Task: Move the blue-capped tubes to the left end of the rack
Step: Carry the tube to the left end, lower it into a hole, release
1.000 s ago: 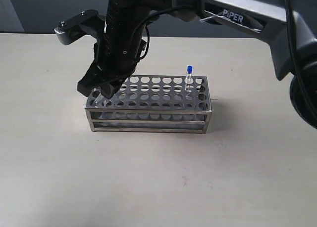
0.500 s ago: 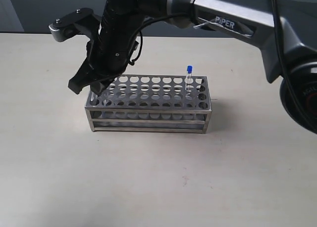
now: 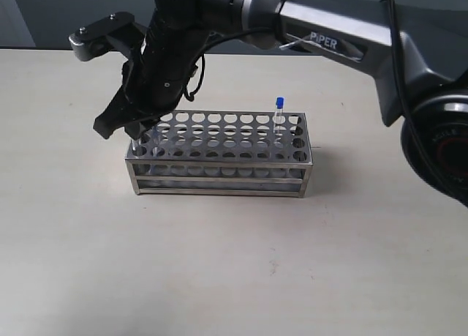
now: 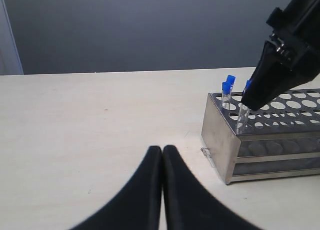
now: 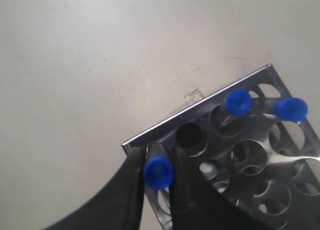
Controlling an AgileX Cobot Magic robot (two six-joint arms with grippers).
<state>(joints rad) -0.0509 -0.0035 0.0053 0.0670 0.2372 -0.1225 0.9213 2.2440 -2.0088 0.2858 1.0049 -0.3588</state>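
Note:
The grey metal rack (image 3: 219,176) stands mid-table. One blue-capped tube (image 3: 279,110) stands upright in a hole near its right end. My right gripper (image 3: 137,131) reaches across to the rack's left end. In the right wrist view this gripper (image 5: 156,153) is shut on a blue-capped tube (image 5: 158,172), tilted over the corner hole of the rack (image 5: 200,107). Two more blue-capped tubes (image 5: 237,102) (image 5: 291,108) stand in holes beside it, and these two (image 4: 227,88) also show in the left wrist view. My left gripper (image 4: 162,150) is shut and empty, low over the table, apart from the rack (image 4: 220,140).
The right arm (image 3: 329,28) stretches from the right edge across the back of the scene, above the rack. A dark wall borders the table's far edge. The pale tabletop (image 3: 234,263) surrounds the rack on all sides.
My right gripper has shifted leftward along the rack's left end, still carrying the tube. The tube at the right end and the rack have stayed put.

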